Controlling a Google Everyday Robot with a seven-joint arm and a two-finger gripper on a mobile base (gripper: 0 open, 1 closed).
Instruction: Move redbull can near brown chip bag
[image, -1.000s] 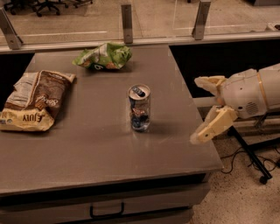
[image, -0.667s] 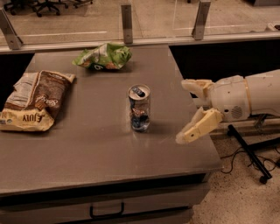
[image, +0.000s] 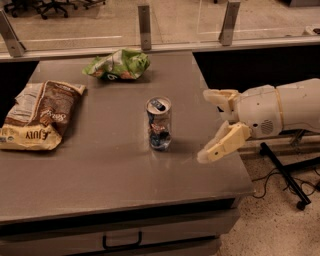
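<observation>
The redbull can (image: 159, 123) stands upright near the middle of the grey table (image: 115, 170), its silver pull-tab top showing. The brown chip bag (image: 39, 115) lies flat at the table's left edge, brown and cream-yellow with white lettering. My gripper (image: 207, 125) comes in from the right, at can height, a short gap to the right of the can. Its two cream fingers are spread wide, one at the back and one at the front, with nothing between them.
A crumpled green chip bag (image: 117, 64) lies at the back of the table, behind the can. A glass rail with metal posts (image: 144, 20) runs along the far edge. The table's right edge is just under my gripper. A black stand leg (image: 282, 175) and cables lie on the floor at right.
My gripper has moved left over the table's right edge, closer to the can. The can and both bags have not moved.
</observation>
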